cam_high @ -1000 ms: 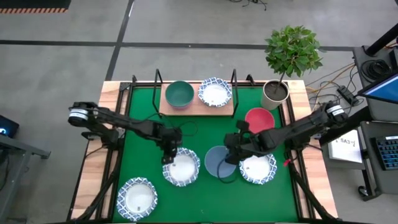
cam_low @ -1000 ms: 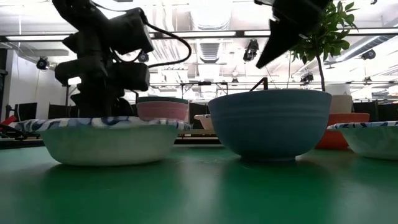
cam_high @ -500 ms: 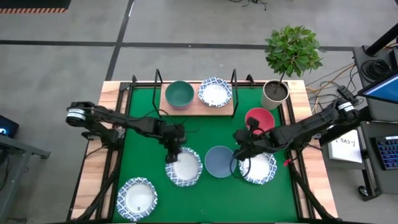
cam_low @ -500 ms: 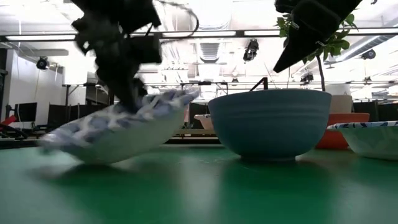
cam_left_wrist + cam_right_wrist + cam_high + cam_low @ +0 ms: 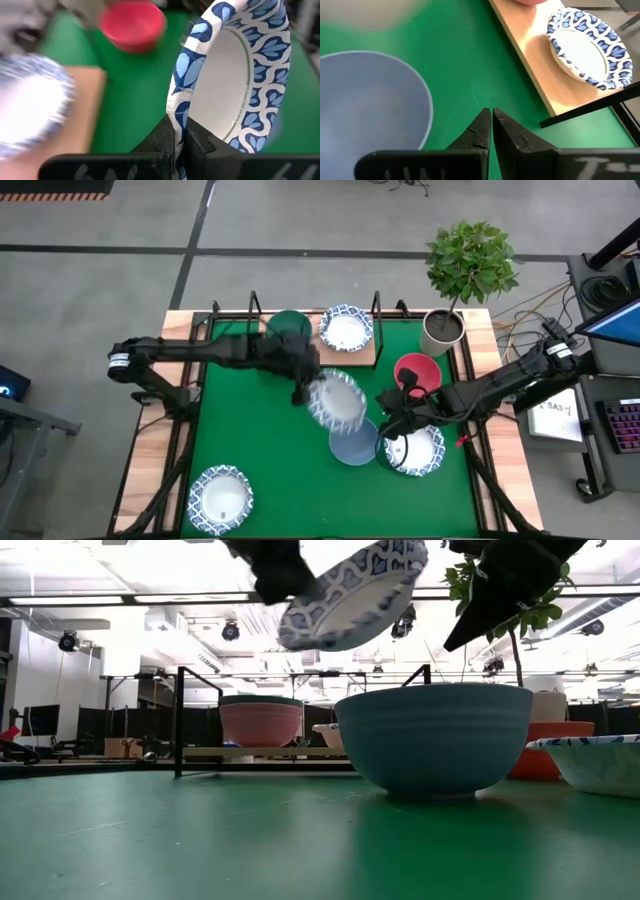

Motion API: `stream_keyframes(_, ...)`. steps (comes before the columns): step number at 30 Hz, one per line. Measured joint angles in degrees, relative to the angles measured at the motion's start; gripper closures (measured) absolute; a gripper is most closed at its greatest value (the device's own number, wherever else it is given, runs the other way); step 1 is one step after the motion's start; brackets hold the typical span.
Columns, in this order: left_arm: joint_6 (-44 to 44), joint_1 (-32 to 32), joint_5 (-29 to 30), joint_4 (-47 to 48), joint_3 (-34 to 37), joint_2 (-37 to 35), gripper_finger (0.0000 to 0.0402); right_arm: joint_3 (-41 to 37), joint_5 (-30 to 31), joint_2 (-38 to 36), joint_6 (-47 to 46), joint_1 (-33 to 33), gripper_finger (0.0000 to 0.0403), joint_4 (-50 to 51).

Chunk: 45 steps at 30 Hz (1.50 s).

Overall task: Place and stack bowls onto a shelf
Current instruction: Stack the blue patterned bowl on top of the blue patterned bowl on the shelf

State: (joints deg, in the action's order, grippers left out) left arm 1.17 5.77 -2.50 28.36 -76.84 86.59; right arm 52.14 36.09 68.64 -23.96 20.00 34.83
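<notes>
**Patterned bowl now airborne, heading for the shelf**

Since a second ago, the white patterned bowl (image 5: 335, 399) I was gripping on the mat has come up off the surface and is travelling toward the shelf (image 5: 318, 346); my right arm has backed off a little from the grey-blue bowl (image 5: 354, 441).

High view: I am carrying that bowl tilted, with the left gripper (image 5: 300, 390) clamped on its rim, between the shelf and the grey-blue bowl. Already on the shelf are the dark green bowl (image 5: 290, 326) and another patterned bowl (image 5: 346, 328). The red bowl (image 5: 417, 370), a patterned bowl at front left (image 5: 221, 497) and one at right (image 5: 414, 450) are waiting on the green mat (image 5: 260, 450). The right gripper (image 5: 390, 427) is hovering beside the grey-blue bowl.

Low view: the lifted bowl is hanging high, well above the grey-blue bowl. A pink bowl (image 5: 260, 723) is showing far back.

Left wrist view: my fingers (image 5: 170, 135) are pinching the blue-leaf rim.

Right wrist view: my fingers (image 5: 482, 127) are pressed together, empty, over bare mat.

My judgement: two placed, a third in transit, most remaining.
</notes>
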Motion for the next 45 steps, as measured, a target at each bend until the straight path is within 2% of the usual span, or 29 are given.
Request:
stream_keyframes(7,3.04,9.11,8.05,0.01,-8.1,2.53,0.0401,0.0,-0.04,-0.73,-0.01,1.15,0.0394,-0.18)
stream_keyframes(14,3.15,18.81,8.06,0.16,-12.98,9.51,0.0401,0.0,-0.04,-1.14,0.02,1.15,0.0394,-0.65)
stream_keyframes(19,4.6,23.04,7.56,3.09,-18.65,16.36,0.0399,0.0,-0.05,-1.14,0.02,1.15,0.0394,-0.7)
stream_keyframes(27,5.9,25.71,3.39,10.57,-27.99,24.93,0.0398,0.0,-0.12,-1.14,0.02,1.15,0.0394,-0.78)
stream_keyframes(34,7.21,26.0,3.33,11.29,-30.04,26.75,0.0394,0.0,-0.51,-1.14,0.02,1.15,0.0394,-0.76)
stream_keyframes(45,7.81,25.98,3.37,11.15,-30.4,26.75,0.0333,0.0,-0.51,-1.14,0.06,1.15,0.0394,-0.79)
